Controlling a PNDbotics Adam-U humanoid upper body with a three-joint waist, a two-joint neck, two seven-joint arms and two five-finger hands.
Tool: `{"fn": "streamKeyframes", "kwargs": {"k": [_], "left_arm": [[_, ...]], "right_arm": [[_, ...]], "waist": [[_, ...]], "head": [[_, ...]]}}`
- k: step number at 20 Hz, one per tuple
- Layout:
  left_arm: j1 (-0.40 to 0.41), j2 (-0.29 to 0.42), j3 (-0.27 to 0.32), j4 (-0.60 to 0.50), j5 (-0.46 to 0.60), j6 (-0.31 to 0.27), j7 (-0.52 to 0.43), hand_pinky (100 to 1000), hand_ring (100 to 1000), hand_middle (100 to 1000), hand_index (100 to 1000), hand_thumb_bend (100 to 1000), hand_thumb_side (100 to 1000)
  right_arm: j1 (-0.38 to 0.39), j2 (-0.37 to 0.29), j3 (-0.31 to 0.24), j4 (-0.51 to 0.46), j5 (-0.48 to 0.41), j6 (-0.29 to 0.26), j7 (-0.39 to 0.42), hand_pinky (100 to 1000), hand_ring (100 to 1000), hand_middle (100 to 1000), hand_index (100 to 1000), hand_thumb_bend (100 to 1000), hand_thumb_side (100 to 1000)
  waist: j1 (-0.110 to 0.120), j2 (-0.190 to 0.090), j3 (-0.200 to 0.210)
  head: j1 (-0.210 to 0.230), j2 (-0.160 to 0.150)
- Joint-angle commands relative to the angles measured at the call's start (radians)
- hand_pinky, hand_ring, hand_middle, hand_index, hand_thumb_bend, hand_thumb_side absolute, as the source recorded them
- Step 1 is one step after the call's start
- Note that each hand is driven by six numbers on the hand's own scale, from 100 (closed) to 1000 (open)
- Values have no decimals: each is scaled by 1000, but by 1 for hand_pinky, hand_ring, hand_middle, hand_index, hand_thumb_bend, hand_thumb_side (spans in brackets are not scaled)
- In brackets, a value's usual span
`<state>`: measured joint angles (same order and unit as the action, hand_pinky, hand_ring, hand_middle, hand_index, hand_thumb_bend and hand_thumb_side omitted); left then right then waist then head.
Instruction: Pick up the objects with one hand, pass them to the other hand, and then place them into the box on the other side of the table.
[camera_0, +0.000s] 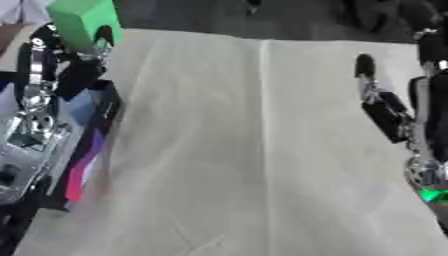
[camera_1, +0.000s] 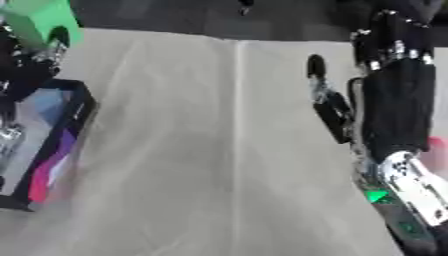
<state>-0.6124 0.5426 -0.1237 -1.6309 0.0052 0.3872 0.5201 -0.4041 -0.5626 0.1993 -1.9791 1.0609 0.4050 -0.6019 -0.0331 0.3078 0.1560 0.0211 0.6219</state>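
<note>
My left hand (camera_0: 74, 62) is raised at the upper left, fingers curled round a green block (camera_0: 81, 20) that it holds above the far end of the box (camera_0: 103, 117). The box is a dark-walled container along the table's left edge, with purple and pink on its right side wall. My right hand (camera_1: 337, 107) hangs over the right side of the table, fingers straight and pointing away, holding nothing. My left forearm covers part of the box's inside.
A beige cloth (camera_0: 254, 160) with a lengthwise crease covers the table. Dark floor lies beyond the far edge. A green light (camera_1: 376, 196) glows on my right forearm.
</note>
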Motion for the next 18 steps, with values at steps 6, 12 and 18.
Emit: {"fn": "streamKeyframes", "kwargs": {"k": [6,12,18], "left_arm": [[61,203,66,26,3,68,-59,810,838,311,497,100,209],[78,248,63,71,-74,119,-146,799,841,342,526,100,100],[77,258,89,91,-157,148,-232,798,840,344,528,100,100]], "right_arm": [[70,-105,-210,-21,-126,126,47,819,814,836,794,137,153],[116,-182,-281,-21,-214,214,12,824,816,833,793,175,152],[134,-220,-279,-21,-305,284,-59,824,815,833,793,178,155]], "waist": [[-5,-13,-11],[-9,-12,-12],[-11,-12,-11]], "head": [[62,-11],[105,-11],[122,-11]]}}
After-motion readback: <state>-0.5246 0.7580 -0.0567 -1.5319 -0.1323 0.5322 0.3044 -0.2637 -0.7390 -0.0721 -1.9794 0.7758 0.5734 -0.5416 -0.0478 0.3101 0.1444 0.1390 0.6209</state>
